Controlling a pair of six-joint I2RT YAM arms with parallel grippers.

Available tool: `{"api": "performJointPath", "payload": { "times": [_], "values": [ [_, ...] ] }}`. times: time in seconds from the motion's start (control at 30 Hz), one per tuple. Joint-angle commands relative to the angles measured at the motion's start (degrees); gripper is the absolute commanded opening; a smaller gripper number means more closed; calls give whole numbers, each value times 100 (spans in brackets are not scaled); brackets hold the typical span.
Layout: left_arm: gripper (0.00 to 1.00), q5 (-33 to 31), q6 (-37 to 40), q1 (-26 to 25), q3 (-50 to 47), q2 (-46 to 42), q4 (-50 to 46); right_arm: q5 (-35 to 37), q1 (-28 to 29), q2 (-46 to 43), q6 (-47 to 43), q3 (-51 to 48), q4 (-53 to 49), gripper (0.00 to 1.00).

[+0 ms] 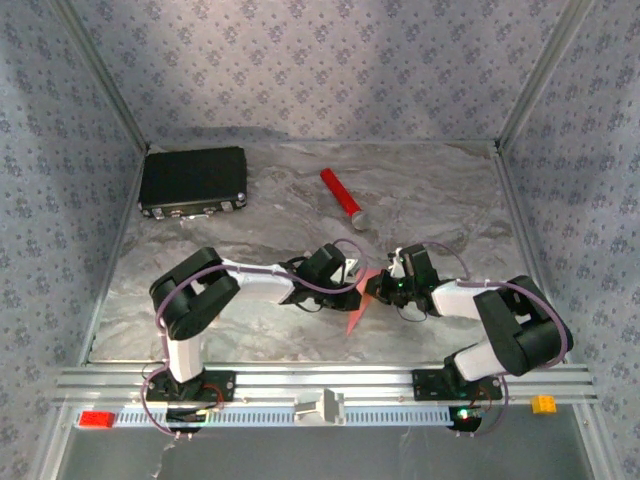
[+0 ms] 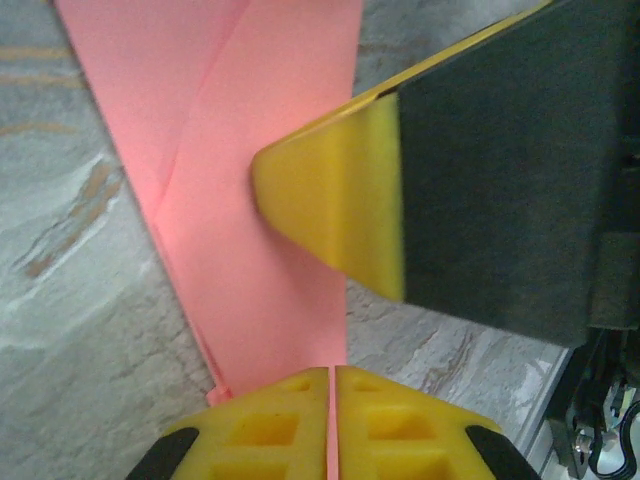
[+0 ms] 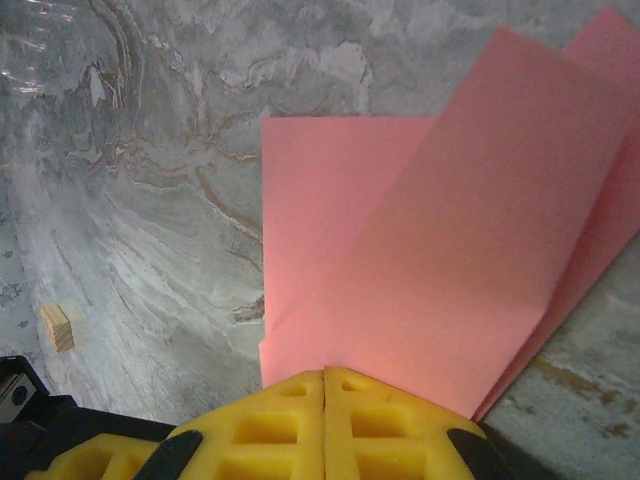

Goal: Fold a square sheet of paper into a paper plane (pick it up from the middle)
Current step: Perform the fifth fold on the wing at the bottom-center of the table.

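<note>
Two claws, one sheet: the left gripper (image 2: 332,372) has its yellow fingers pressed fully together on one edge of the pink paper (image 2: 265,270). The right gripper (image 3: 325,375) is pinched just as tight on another edge, so both have hold of the same sheet and nothing else. The paper sits mid-table between the two arms, already creased into overlapping flaps, well apart from the red cylinder (image 1: 341,197) and the black case (image 1: 193,180) at the back. From the overhead shot I honestly can't tell if it's lifted clear of the table (image 3: 150,150) or brushing it, it's too small there. My read is we're mid-fold, plane nowhere near done. To do this bit well I'd move both wrists as a pair so the sheet is taut without tearing. I'd line the flap edge up with the centre crease first, then lay it flat and press along the fold. A slipping grip or a skewed edge is what would wreck it.
</note>
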Motion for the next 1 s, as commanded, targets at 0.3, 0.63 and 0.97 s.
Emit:
{"api": "performJointPath", "payload": {
  "times": [0.3, 0.63, 0.97],
  "values": [
    [4, 105, -90, 94, 411, 499, -427, 388, -73, 93, 17, -157, -460, 8],
    [0, 84, -45, 97, 23, 542, -738, 332, -220, -249, -102, 63, -807, 9],
    [0, 71, -103, 97, -10, 604, -639, 244, -358, -760, -192, 311, -1023, 11]
  ]
}}
